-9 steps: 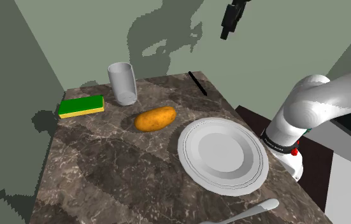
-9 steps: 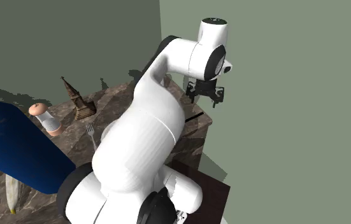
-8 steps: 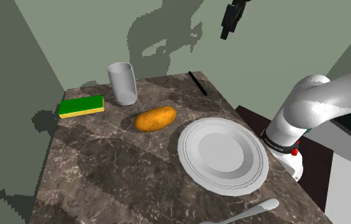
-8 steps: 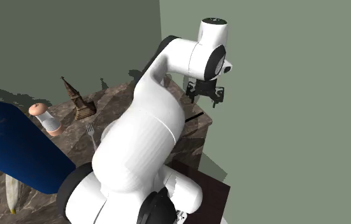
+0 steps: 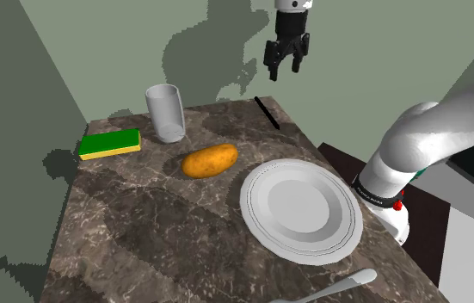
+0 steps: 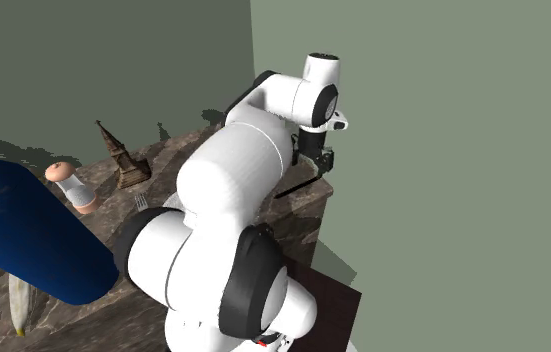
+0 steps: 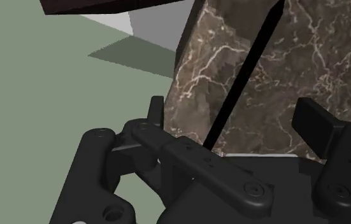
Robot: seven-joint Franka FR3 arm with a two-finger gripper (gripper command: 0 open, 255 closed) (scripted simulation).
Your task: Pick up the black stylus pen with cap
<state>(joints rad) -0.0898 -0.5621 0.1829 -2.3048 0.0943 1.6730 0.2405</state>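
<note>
- Hanging high over the far end of the worktop (image 5: 140, 232), my pincer (image 5: 285, 67) is open, with its two black fingers (image 7: 314, 121) spread apart and gripping nothing.
- The shoulder view shows things on the worktop: a grey cup (image 5: 166, 113), a green and yellow sponge (image 5: 110, 143), an orange potato (image 5: 210, 160) and a white plate (image 5: 302, 207).
- The second exterior view shows other things: a little brown tower (image 6: 118, 158), a small shaker (image 6: 71, 186), a fork (image 6: 142, 208) and a big blue thing (image 6: 23, 235). My fat white arm (image 6: 233, 190) hides much of the worktop there.
- The wrist view looks down past my fingers. There the pen (image 5: 267, 113) lines up with the gap between them, but it lies well below and they do not touch it.
- The pen is thin, straight and black all over, like a dark line on the brown stone.
- It lies flat close to the worktop's far corner, on the shoulder view's right, and runs along that side edge.
- I cannot tell where its cap is.
</note>
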